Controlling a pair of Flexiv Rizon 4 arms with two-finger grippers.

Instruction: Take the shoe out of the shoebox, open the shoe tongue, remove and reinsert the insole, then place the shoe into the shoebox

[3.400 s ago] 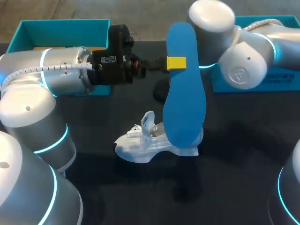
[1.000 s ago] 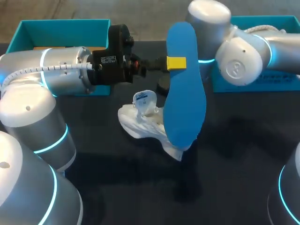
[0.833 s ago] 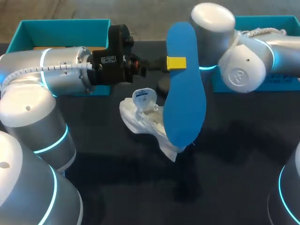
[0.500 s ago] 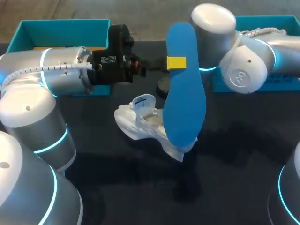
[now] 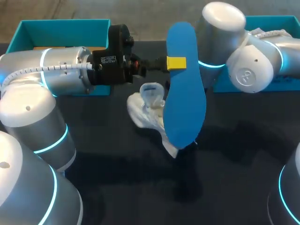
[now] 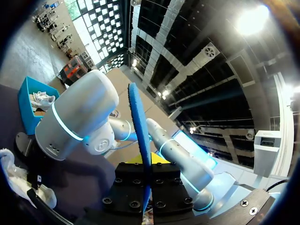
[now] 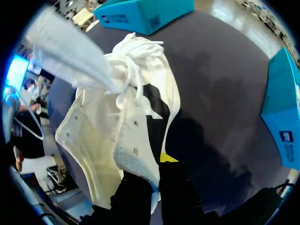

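holding the blue insole point(image 5: 184, 89) upright over the middle of the dark table point(image 5: 234, 187): left gripper point(image 5: 176, 63) comes in from 9 o'clock, jaws clamped on the insole near its upper end, one yellow tip showing on the blue face. left wrist view: insole edge-on, running straight out between the fingers. white shoe point(image 5: 147, 110) at 8 o'clock of the insole, tilted, tongue raised, partly hidden behind the insole. right wrist view: right gripper point(image 7: 154, 172) pinched on the shoe's collar rim, laces bunched ahead of it. teal shoebox point(image 5: 61, 30) at 10 o'clock, second teal box point(image 5: 281, 77) at 2 o'clock
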